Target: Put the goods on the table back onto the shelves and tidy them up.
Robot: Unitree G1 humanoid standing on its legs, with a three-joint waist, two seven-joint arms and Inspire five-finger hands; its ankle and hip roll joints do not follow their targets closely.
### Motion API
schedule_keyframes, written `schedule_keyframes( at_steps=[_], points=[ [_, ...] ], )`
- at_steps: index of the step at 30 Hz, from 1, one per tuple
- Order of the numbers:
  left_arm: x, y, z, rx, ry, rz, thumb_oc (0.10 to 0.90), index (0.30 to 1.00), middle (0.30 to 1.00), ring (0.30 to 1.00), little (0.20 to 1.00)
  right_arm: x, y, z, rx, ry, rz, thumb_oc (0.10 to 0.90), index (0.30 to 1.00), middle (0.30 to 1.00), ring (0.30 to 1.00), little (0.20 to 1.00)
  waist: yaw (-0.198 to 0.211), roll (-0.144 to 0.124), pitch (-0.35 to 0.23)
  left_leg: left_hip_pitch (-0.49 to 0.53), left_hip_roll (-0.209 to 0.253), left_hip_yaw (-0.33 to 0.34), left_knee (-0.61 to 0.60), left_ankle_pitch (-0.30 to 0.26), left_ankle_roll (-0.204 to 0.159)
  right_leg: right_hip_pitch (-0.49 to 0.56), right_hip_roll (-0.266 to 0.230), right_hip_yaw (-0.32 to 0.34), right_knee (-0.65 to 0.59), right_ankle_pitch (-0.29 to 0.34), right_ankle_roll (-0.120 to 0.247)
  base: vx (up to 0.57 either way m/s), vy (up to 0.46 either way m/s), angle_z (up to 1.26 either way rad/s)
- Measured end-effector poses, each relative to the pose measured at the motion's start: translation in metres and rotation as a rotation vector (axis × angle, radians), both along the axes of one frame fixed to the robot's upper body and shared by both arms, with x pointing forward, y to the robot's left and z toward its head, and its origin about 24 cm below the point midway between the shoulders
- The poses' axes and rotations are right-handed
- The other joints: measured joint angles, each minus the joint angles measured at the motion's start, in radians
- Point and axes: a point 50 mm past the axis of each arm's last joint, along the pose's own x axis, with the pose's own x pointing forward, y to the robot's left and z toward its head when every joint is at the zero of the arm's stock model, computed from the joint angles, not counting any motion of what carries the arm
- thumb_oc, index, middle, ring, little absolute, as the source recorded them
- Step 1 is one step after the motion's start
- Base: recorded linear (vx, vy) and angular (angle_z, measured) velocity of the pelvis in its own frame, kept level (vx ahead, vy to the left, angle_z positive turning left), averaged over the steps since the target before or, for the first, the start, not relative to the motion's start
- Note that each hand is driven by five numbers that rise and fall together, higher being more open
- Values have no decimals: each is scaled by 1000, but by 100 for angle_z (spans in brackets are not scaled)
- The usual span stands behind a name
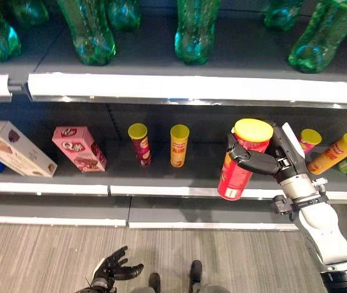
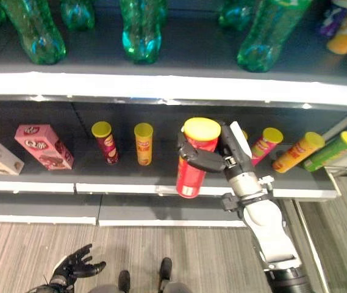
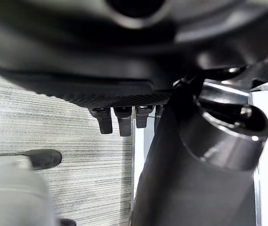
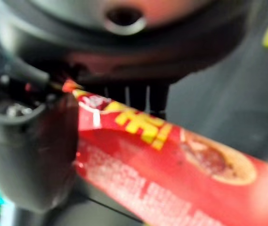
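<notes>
Now the shelving (image 1: 191, 88) dominates: green bottles (image 1: 194, 30) stand along the top shelf, while the lower shelf (image 1: 161, 190) carries boxes at the robot's left, a pink box (image 1: 78, 148) among them, then two small upright cans, one maroon (image 1: 140, 144), one orange (image 1: 178, 145). Over at the right end several cans stand upright, including an orange can (image 1: 335, 153) and a green one (image 2: 332, 150) beside it.

Front and centre, the right hand (image 1: 264, 160) has its fingers wrapped around a tall red can (image 1: 241, 160) with a yellow lid, holding it slightly tilted at the lower shelf's front edge, its base not yet set down as far as I can judge. The right wrist view confirms the red can pressed in against the palm.

Down low, the left hand (image 1: 113, 267) hangs over the floor, fingers spread and slack, carrying nothing.

Progress? Plenty is shelved already; this can is mid-delivery, and those upright cans at the right look tidy already.
</notes>
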Motion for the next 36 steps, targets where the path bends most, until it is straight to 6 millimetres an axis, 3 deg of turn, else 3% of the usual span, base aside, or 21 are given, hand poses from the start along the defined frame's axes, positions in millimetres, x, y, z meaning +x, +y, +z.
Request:
schedule_keyframes(
  at_steps=[1,2,3,4,5,6,7,8,11,13,18,22,26,27,28,31,32,33,36],
  points=[
    [8,-4,3,-18,-26,-14,800,900,900,900,900,0,-3,2,-17,-13,-23,400,300,300,300,300,-5,11,49,-119,39,-45,183,-29,-27,21,-7,7,-7,-10,-12,91,203,-15],
    [9,-10,3,-36,-33,-22,800,900,900,900,900,2,-3,2,-35,-32,-56,400,300,300,300,300,-41,62,72,-26,261,-93,-391,23,-80,24,17,31,0,-11,2,46,454,-43],
    [10,-18,1,-59,-35,-29,800,900,900,900,900,2,-5,1,-34,-33,-80,400,300,300,300,300,-60,81,73,-1,296,-127,-520,53,-92,25,14,60,0,-21,20,9,445,-66],
    [14,-20,3,-60,-49,-42,800,900,900,900,900,4,-6,1,-42,-41,-106,400,300,300,300,300,-59,90,75,-3,280,-148,-515,52,-82,11,12,79,5,-11,41,-6,406,-82],
    [15,-25,2,-69,-48,-55,800,900,900,900,900,11,-6,3,-70,-62,-140,400,300,300,300,300,-47,95,79,-4,220,-132,-499,49,-49,-13,-20,107,13,-9,56,6,184,-119],
    [11,-37,-2,-102,-40,-54,800,900,900,900,900,15,-12,4,-122,-61,-184,400,300,300,300,300,-48,152,72,40,141,-88,-523,76,-7,-14,-29,132,2,3,71,1,128,-113],
    [7,-39,-4,-109,-32,-47,800,900,900,900,900,15,-15,7,-153,-69,-202,400,300,300,300,300,-57,200,70,48,135,-107,-524,159,10,-7,-15,139,2,-6,95,-8,117,-86],
    [8,-35,-3,-95,-34,-39,800,900,900,900,900,15,-15,6,-157,-73,-216,400,300,300,300,300,-56,199,75,48,127,-84,-518,219,-5,-5,-24,151,2,-12,112,-6,66,-27],
    [13,-15,4,-38,-56,-21,800,900,900,900,900,16,-12,7,-193,-90,-223,400,300,300,300,300,-54,151,83,62,48,-70,-522,220,27,7,-103,147,2,-23,145,-2,49,4],
    [13,-7,6,-15,-59,-1,800,900,900,900,900,17,-8,7,-200,-94,-211,400,300,300,300,300,-44,141,79,74,31,-72,-522,214,36,25,-119,126,1,-27,151,13,24,17],
    [12,-2,7,8,-57,-12,800,900,900,900,900,24,6,17,-238,-173,-215,400,300,300,300,300,1,117,85,98,29,-70,-522,209,42,57,-118,105,2,-38,162,10,-2,8],
    [11,-8,5,-1,-50,-40,800,900,900,900,900,25,7,20,-251,-216,-262,400,300,300,300,300,-9,90,83,98,42,-62,-522,204,38,51,-107,108,1,-47,165,-40,-17,-8],
    [13,-9,7,11,-59,-34,800,900,900,900,900,27,14,19,-185,-278,-339,400,300,300,300,300,-27,86,83,53,65,-43,-522,212,26,-9,-87,133,2,-30,153,-112,-13,-19],
    [13,-9,7,14,-60,-33,800,900,900,900,900,30,16,18,-159,-286,-361,400,300,300,300,300,-28,90,84,42,68,-37,-522,217,26,-22,-86,136,2,-24,151,-147,-18,-12],
    [17,-15,7,17,-66,-50,800,900,900,900,900,36,13,18,-159,-295,-418,400,300,300,300,300,-26,111,95,30,68,-39,-522,224,26,-33,-85,135,2,-22,154,-144,-21,-6],
    [41,-29,15,18,-123,-99,800,900,900,900,900,51,20,52,-130,-422,-462,400,300,300,300,300,-6,178,183,-21,69,-42,-497,231,24,-74,-82,134,5,-7,152,-136,-11,2],
    [41,-29,15,18,-124,-99,800,900,900,900,900,52,20,52,-130,-422,-462,400,300,300,300,300,-6,179,183,-22,69,-42,-497,231,24,-74,-82,134,5,-7,152,-84,5,8],
    [54,-33,24,-5,-186,-91,800,900,900,900,900,54,23,71,-150,-498,-479,400,300,300,300,300,5,199,223,-53,69,-53,-482,231,23,-94,-79,126,7,-4,150,-49,13,21],
    [61,-33,30,5,-222,-88,800,900,900,900,900,54,19,77,-150,-544,-537,400,300,300,300,300,32,202,227,-78,60,-66,-489,232,23,-114,-88,107,11,-12,154,-58,4,19]
  ],
)
